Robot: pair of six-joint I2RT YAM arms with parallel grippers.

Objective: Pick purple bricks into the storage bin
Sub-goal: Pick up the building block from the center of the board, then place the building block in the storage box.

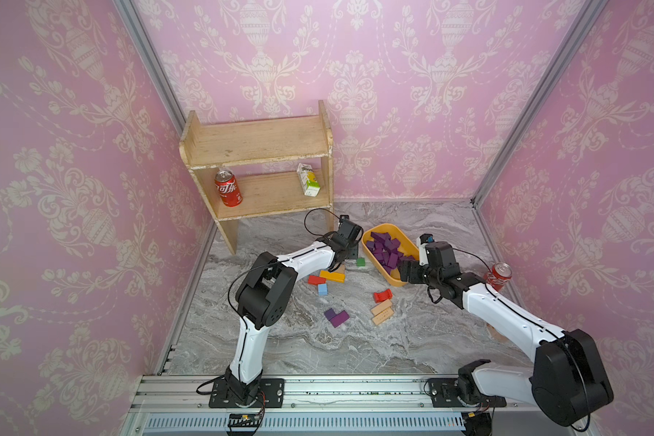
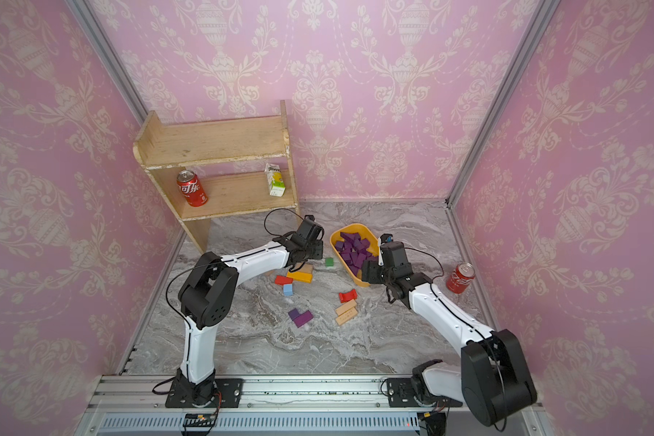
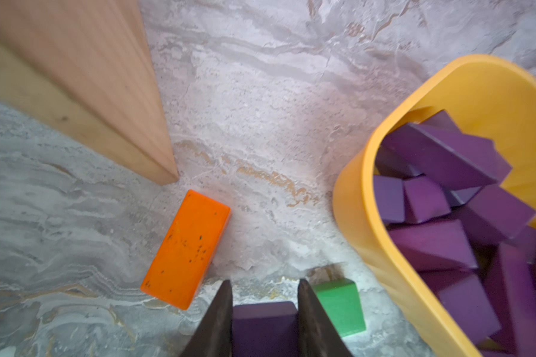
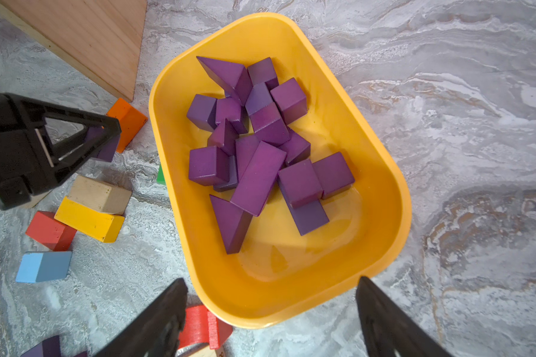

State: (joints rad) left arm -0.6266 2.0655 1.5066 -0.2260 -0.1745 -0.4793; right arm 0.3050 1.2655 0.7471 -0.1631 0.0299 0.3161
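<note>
In the left wrist view my left gripper (image 3: 265,286) is shut on a dark purple brick (image 3: 265,327), just left of the storage bin (image 3: 356,197). The right wrist view shows that same held brick (image 4: 107,148) between the left fingers (image 4: 106,126). The yellow-orange storage bin (image 1: 387,228) (image 2: 355,227) holds a pile of purple bricks (image 4: 260,173) (image 1: 386,251). Two more purple bricks (image 1: 336,317) (image 2: 300,317) lie on the marble table nearer the front. My right gripper (image 4: 272,282) hangs open and empty over the bin's near end (image 4: 291,309).
An orange block (image 3: 186,247) and a green block (image 3: 341,306) lie by the left gripper. Yellow (image 4: 87,219), tan (image 4: 99,194), red (image 4: 48,230) and blue (image 4: 42,265) blocks lie left of the bin. A wooden shelf (image 1: 257,143) stands at the back left. A cola can (image 1: 499,275) stands at the right.
</note>
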